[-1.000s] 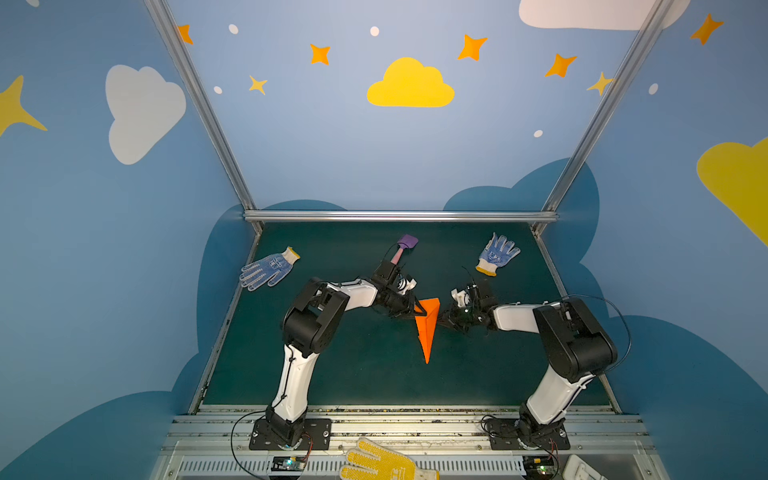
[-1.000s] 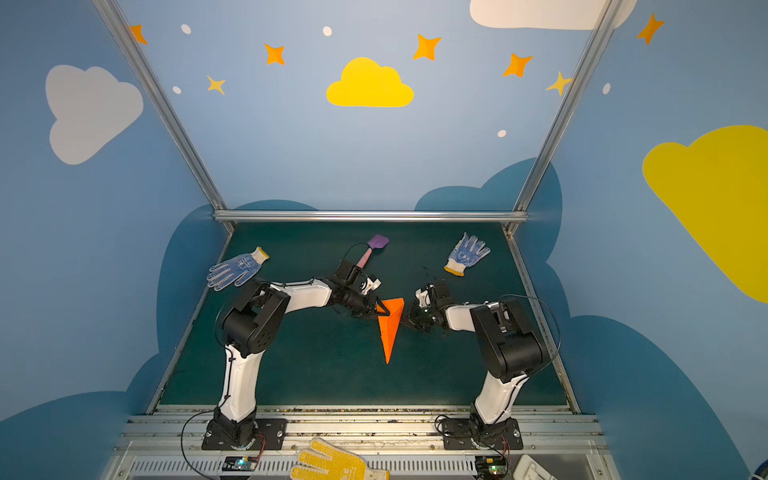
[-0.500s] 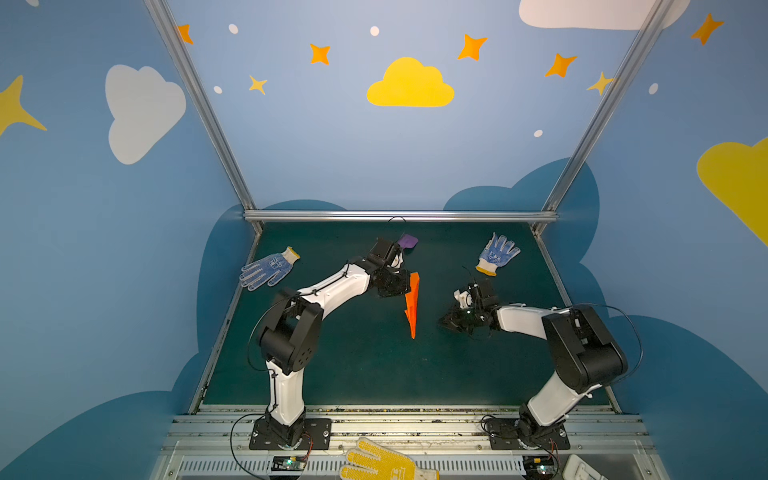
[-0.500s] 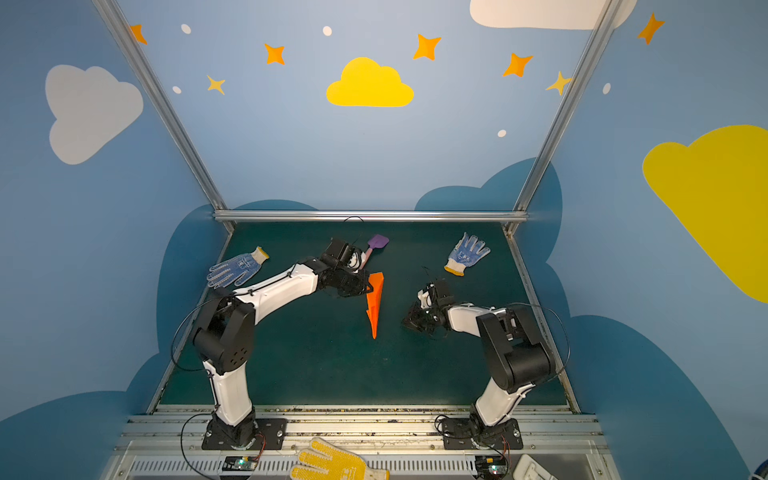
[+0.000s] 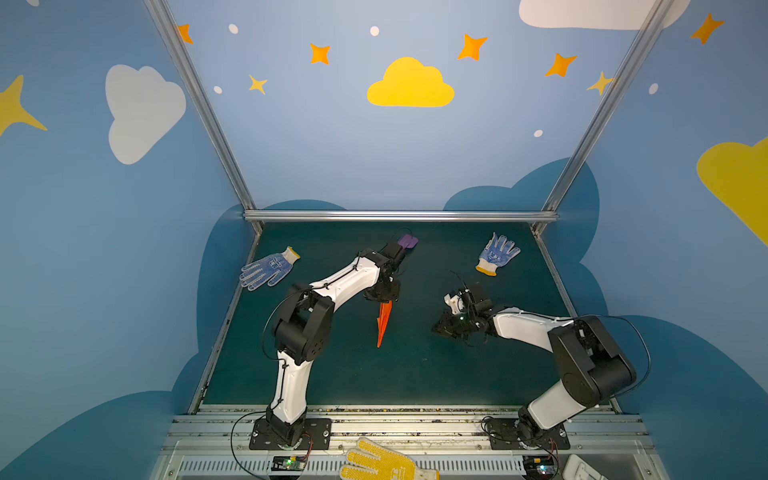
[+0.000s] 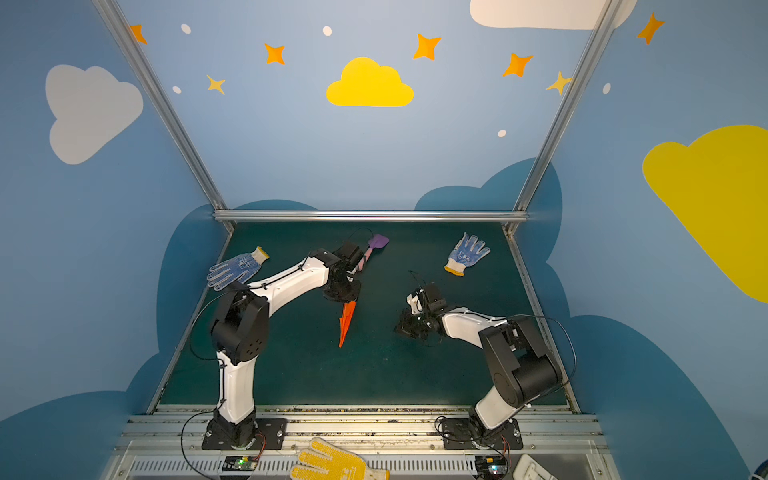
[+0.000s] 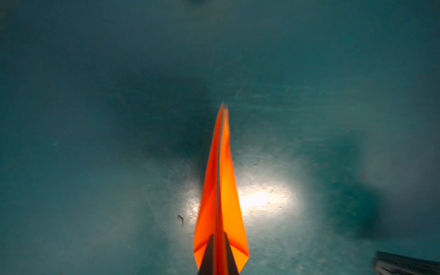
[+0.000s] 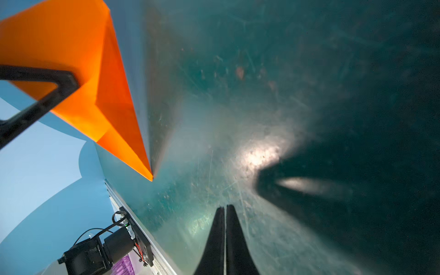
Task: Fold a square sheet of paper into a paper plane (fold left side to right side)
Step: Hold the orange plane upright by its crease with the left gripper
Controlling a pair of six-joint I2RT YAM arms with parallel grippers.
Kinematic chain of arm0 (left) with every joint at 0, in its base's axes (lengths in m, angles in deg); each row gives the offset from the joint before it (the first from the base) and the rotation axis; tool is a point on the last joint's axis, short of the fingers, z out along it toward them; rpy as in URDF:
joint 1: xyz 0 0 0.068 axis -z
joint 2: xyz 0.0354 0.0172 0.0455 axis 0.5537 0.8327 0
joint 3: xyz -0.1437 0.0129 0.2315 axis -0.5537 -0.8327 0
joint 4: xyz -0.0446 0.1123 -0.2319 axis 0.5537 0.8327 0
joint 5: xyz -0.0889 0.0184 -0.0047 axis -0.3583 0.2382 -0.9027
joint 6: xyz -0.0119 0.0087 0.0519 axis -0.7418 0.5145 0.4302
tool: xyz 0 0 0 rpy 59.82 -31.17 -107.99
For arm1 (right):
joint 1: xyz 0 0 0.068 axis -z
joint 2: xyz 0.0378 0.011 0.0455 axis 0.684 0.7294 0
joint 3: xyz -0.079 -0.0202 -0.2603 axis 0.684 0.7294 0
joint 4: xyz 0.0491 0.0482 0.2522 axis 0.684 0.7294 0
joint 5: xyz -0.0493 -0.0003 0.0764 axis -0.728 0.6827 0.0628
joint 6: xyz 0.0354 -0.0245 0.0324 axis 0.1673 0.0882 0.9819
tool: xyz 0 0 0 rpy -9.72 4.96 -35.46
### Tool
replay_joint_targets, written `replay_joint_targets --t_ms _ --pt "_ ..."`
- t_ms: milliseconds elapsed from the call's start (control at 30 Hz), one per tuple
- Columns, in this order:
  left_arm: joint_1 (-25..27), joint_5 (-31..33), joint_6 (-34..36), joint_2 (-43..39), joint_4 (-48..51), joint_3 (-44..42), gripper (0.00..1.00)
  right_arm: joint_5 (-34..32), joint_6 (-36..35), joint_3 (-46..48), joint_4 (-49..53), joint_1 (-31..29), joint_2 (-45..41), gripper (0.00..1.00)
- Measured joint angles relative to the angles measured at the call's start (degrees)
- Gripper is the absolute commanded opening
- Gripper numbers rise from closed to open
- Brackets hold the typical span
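Observation:
The square sheet of paper is folded into a slim orange paper plane (image 5: 383,324) (image 6: 347,324). It hangs on edge from my left gripper (image 5: 384,297) (image 6: 345,297), nose down toward the green mat (image 5: 374,374). In the left wrist view my left gripper (image 7: 219,235) is shut on the plane (image 7: 220,190) at its wide rear end. My right gripper (image 5: 440,328) (image 6: 403,328) sits low over the mat to the right of the plane, apart from it. It is shut with nothing between its fingers (image 8: 225,207). The right wrist view shows the plane (image 8: 95,83) from the side.
Two blue dotted gloves lie on the mat, one at the back left (image 5: 268,270) and one at the back right (image 5: 496,253). A purple-headed spatula (image 6: 376,243) lies behind the left wrist. A yellow glove (image 5: 382,463) rests on the front rail.
My left gripper closed on the plane's rear, lifted it off the mat and swung it leftward onto its edge, nose down. The right gripper stayed shut and ended apart from the plane.

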Motion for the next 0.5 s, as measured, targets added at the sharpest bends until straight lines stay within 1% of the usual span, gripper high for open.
replay_joint_targets --t_ms 33,100,167,267,500 --pt "0.1 0.3 0.1 0.2 0.2 0.0 0.04 -0.1 0.0 0.0 0.0 -0.2 0.0 0.0" --pt "0.3 0.6 0.1 0.3 0.4 -0.1 0.09 -0.1 0.1 0.0 0.0 -0.5 0.0 0.0" --pt "0.5 0.8 0.2 0.3 0.4 -0.1 0.22 -0.2 0.1 0.0 0.0 -0.7 0.0 0.0" --pt "0.8 1.0 0.5 0.3 0.4 -0.4 0.33 -0.3 0.1 0.0 0.0 -0.7 0.0 0.0" --pt "1.7 1.6 0.7 0.3 0.2 -1.1 0.44 -0.7 0.1 0.0 0.0 -0.8 0.1 0.0"
